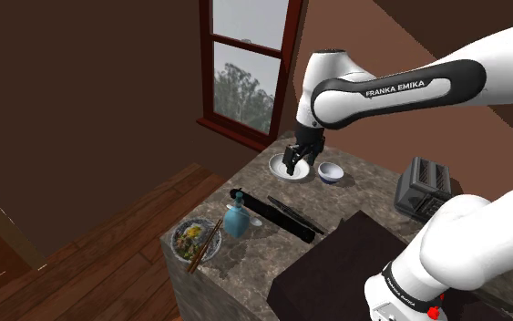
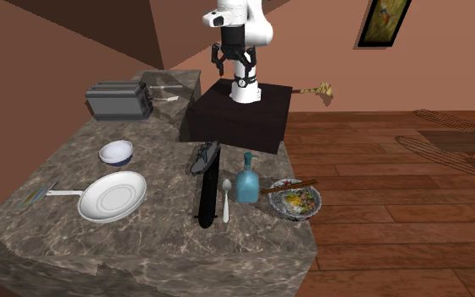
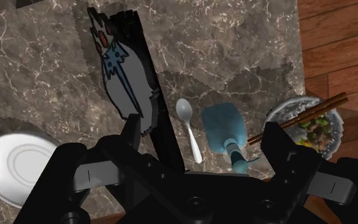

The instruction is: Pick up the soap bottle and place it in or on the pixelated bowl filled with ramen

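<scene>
Black pincer [image 3: 204,126] fingers hang spread and empty over the marble desk [image 3: 234,44], above the blue soap bottle [image 3: 222,127], which stands upright between a spoon [image 3: 190,130] and the ramen bowl [image 3: 296,102]. Rigid, light and smooth by its looks, the bottle is likely slippery; its broad body below the narrow neck seems the safest grip.

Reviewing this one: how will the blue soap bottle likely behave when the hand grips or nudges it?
The soap bottle stands upright, wide in the body and narrow at the neck, so a push near the top would probably tip it. Its smooth-looking body may slip in a light grasp. With the spoon and ramen bowl close by, a sideways nudge could knock it into them.
</scene>
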Motion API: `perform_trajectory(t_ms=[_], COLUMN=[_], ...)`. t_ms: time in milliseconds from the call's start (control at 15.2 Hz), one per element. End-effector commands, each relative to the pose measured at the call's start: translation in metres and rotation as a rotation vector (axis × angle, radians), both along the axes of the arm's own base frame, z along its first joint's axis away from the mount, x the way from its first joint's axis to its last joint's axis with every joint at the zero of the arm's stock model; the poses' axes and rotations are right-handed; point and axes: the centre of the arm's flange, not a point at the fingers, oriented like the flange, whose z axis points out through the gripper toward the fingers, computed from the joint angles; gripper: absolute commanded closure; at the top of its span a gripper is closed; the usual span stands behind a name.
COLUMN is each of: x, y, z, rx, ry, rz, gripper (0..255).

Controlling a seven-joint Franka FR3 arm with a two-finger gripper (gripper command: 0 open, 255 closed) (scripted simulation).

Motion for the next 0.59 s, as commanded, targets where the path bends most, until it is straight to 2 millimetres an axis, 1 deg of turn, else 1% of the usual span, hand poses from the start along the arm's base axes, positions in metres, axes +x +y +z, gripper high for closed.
perform_trajectory(t_ms=[0,528], x=[0.015,0.076], y=[0.008,0.046], z=[-0.018,-0.091], rx=[0.004,0.018], ry=[-0.007,-0.026], rz=[-0.009,-0.041], gripper=[0,0])
